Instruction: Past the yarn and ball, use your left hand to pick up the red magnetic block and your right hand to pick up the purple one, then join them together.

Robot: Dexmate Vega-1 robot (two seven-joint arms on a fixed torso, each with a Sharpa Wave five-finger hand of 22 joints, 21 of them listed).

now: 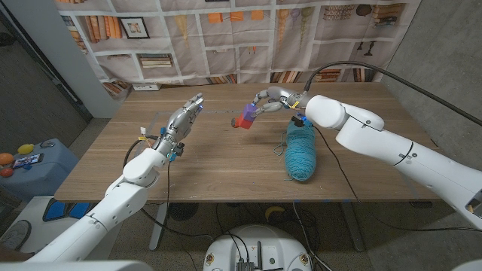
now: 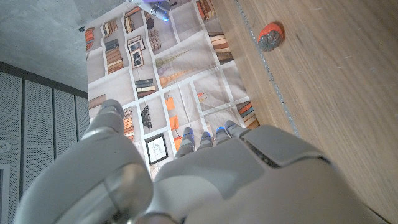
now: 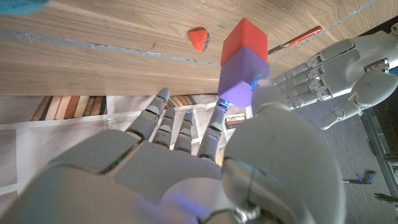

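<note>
Right robot hand (image 1: 265,100): raised over the far middle of the desk (image 1: 226,173), pinching the purple block (image 3: 242,74) between thumb and fingertips, remaining fingers extended. Red block (image 3: 245,39): seated against the purple block, apparently already joined, carried off the desk surface with it; pair also visible in head view, purple block (image 1: 248,112) above red block (image 1: 241,121). Left robot hand (image 1: 183,120): fingers spread and straight, holding nothing, well apart from the blocks on the robot's left. Teal yarn skein (image 1: 300,151): lying under the right forearm, near side of the blocks. Small red ball (image 3: 198,38): resting near the desk's far edge. Risk, judged: red block held by magnetism alone, likely to shear off and drop if jolted; right forearm liable to drag the yarn on withdrawal.
</note>
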